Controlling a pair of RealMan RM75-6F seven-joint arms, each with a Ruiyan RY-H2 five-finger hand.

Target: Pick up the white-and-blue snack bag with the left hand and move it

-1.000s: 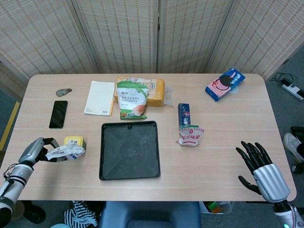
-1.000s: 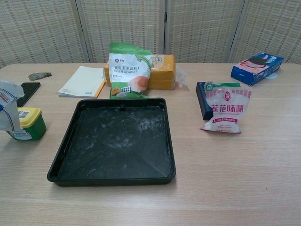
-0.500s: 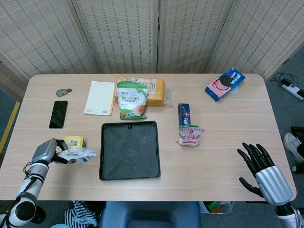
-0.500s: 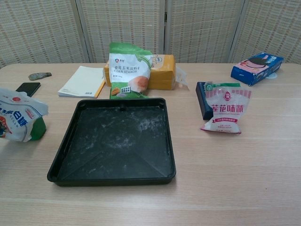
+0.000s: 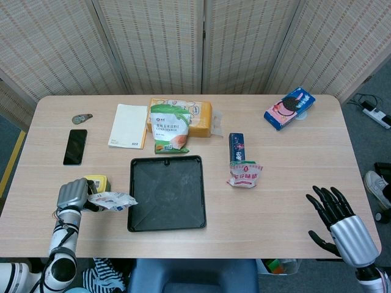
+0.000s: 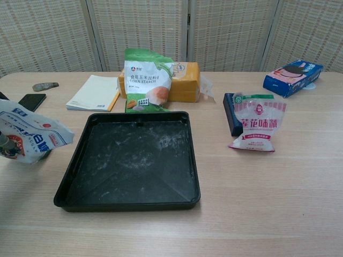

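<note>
My left hand point(image 5: 72, 195) grips the white-and-blue snack bag point(image 5: 112, 200) by one end, holding it above the table just left of the black tray point(image 5: 166, 193). In the chest view the snack bag point(image 6: 29, 137) hangs at the far left edge, its free end pointing toward the black tray point(image 6: 131, 158); the left hand itself is almost entirely out of that frame. At the table's front right corner my right hand point(image 5: 333, 212) stays open with fingers spread, holding nothing.
A yellow-lidded green tub point(image 5: 96, 182) sits behind the bag. A phone point(image 5: 74, 146), a notebook point(image 5: 128, 125), a corn starch bag point(image 5: 169, 127) against an orange box point(image 5: 198, 117), a pink-and-white packet point(image 5: 244, 173), a dark box point(image 5: 236, 146) and a cookie pack point(image 5: 289, 107) lie around.
My left hand has carried the snack bag rightward, from the table's left edge to just beside the tray. The right hand has slipped slightly lower in frame.
</note>
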